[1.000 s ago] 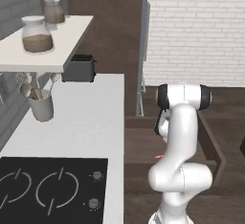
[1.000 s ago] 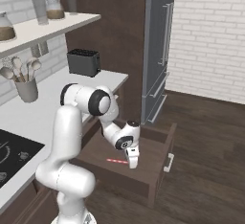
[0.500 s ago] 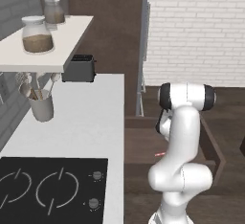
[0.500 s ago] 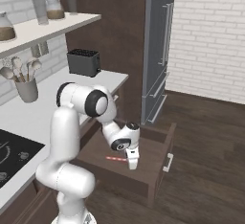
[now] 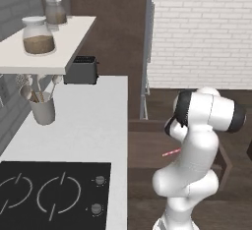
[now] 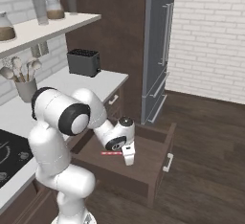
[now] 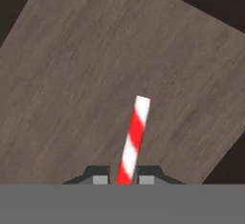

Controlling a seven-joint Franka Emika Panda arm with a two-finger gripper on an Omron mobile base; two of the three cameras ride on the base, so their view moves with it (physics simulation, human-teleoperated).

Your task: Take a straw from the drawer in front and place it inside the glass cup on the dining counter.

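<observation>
Red-and-white striped thin straw point(image 7: 133, 139) looks light, stiff and slick, so a pinch near its end may let it pivot. The hand point(image 6: 128, 157) is clenched on it above the floor of the open dark brown wooden drawer point(image 6: 158, 168), near the drawer's middle. The white arm folds down from its base, wrist bent so the hand points into the drawer.

One red-and-white striped straw point(image 7: 133, 139), one open dark wooden drawer point(image 6: 158, 147), one black toaster point(image 6: 83, 62), two glass jars point(image 5: 38, 36) on the shelf, one grey utensil pot point(image 5: 43, 111).
</observation>
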